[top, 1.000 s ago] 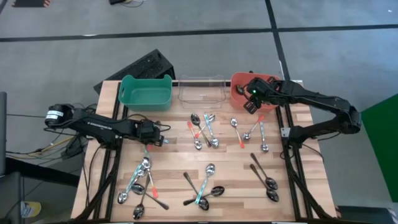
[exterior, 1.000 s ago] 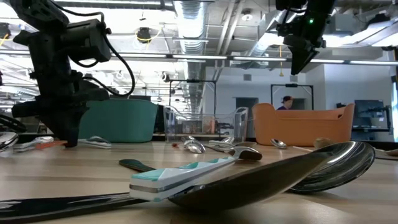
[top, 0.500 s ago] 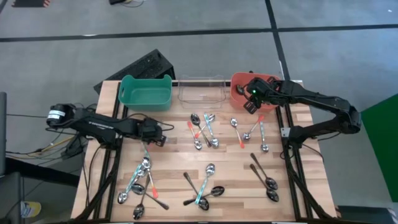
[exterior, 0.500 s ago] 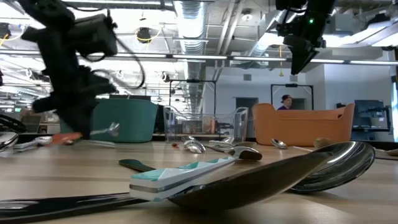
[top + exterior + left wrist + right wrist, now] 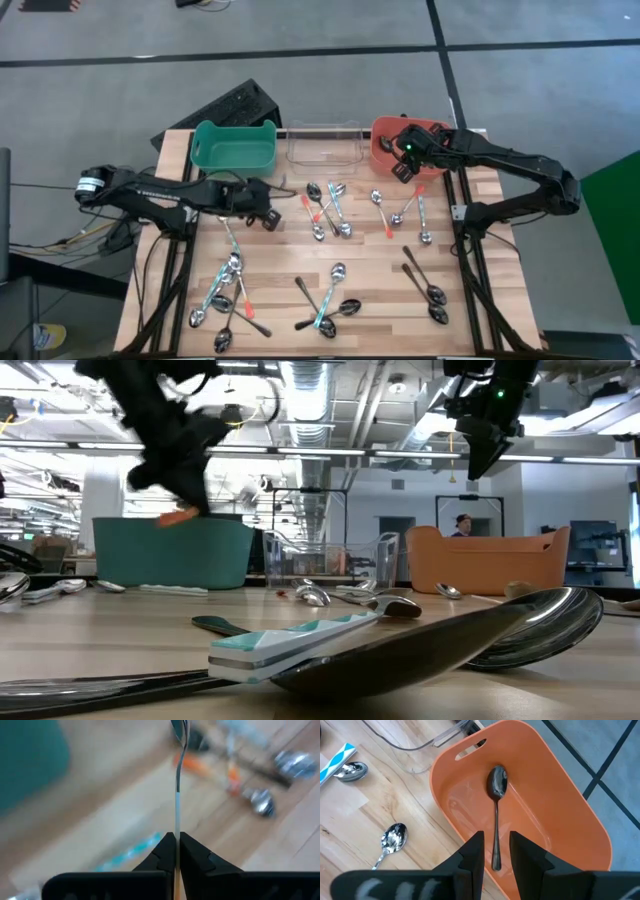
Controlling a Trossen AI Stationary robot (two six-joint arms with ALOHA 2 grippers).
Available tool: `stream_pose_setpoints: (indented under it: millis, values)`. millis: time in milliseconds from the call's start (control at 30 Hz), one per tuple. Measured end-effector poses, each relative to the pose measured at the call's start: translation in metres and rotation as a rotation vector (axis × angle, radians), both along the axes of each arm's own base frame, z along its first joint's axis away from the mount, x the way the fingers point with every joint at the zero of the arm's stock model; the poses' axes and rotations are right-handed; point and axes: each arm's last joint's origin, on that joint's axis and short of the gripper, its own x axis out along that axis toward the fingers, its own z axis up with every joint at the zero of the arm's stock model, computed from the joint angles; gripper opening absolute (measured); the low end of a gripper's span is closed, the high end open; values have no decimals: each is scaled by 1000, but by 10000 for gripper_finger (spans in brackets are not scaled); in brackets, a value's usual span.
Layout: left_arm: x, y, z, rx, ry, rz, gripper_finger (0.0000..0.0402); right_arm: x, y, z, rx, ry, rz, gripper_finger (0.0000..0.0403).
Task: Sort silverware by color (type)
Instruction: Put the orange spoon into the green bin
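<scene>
Spreading across the wooden desk (image 5: 480, 250), scattered spoons (image 5: 330, 300), orange bin (image 5: 530, 800) at the far right corner holding one dark spoon (image 5: 496, 815), right gripper (image 5: 496, 851) half apart above it, left gripper (image 5: 176, 851) clamped on a thin-handled spoon (image 5: 178, 780) lifted near the teal bin (image 5: 234, 148).

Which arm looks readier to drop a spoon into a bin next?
Left, probably. The left gripper is shut on a spoon and lifted off the table near the teal bin. The right gripper hangs open and empty over the orange bin.

Left claw (image 5: 176, 845) pinched closed mid-table; right claw (image 5: 496, 851) hovers with fingers parted.
</scene>
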Motion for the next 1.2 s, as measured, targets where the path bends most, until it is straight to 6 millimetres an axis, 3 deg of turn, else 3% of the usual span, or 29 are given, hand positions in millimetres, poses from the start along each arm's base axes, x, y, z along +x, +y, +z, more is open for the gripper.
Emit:
stream_pose_setpoints:
  millis: [267, 500, 800, 1200]
  values:
    - [12, 37, 61, 240, -33, -57, 0, 0, 0, 0, 0, 0, 0, 114]
    - [-11, 82, 90, 380, 155, 86, 0, 0, 0, 0, 0, -1, -1, 114]
    - [-60, 134, 66, 246, 422, 265, 0, 0, 0, 0, 5, -14, -20, 114]
    - [-77, 158, 24, 138, 518, 161, 0, 0, 0, 0, 6, -15, -21, 114]
